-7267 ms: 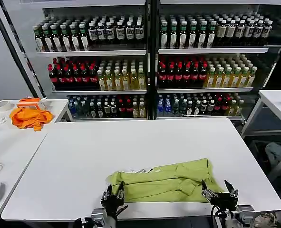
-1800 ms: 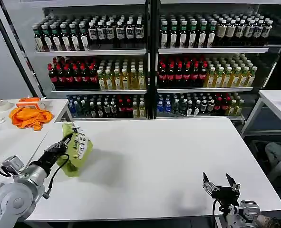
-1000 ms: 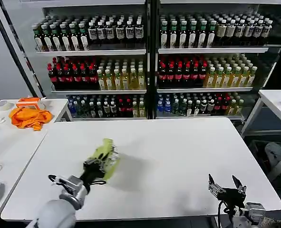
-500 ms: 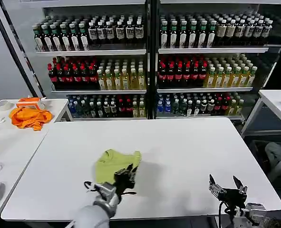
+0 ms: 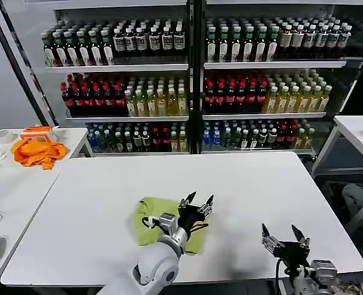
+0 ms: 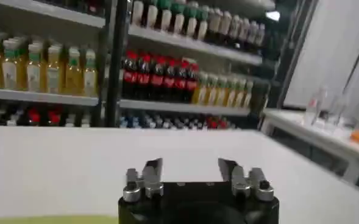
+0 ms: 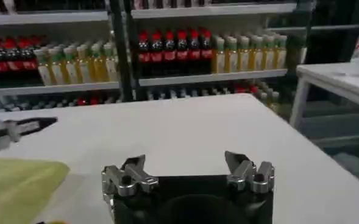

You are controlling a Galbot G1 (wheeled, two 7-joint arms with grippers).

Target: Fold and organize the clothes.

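The lime-green T-shirt [image 5: 152,220] lies folded into a small, roughly square bundle on the white table [image 5: 242,184], in the near half and a little left of the middle, set back from the near edge. The left gripper [image 5: 197,201] is raised just above the bundle's right edge with its fingers spread wide and nothing between them; its arm crosses over the near right part of the cloth. In the left wrist view that gripper [image 6: 190,168] points across bare tabletop toward the far shelves of bottles [image 6: 167,73]. The right gripper [image 5: 284,236] is moving near the near right corner of the table, by the near edge, fingers wide apart and holding nothing, well apart from the shirt. In the right wrist view the right gripper [image 7: 185,163] faces the open table, with a corner of the shirt [image 7: 17,182] off to its left. Wide bare surface runs from the bundle to the far edge, the left edge and the right edge. An orange cloth [image 5: 39,152] sits on a separate table [image 5: 9,184] at far left.
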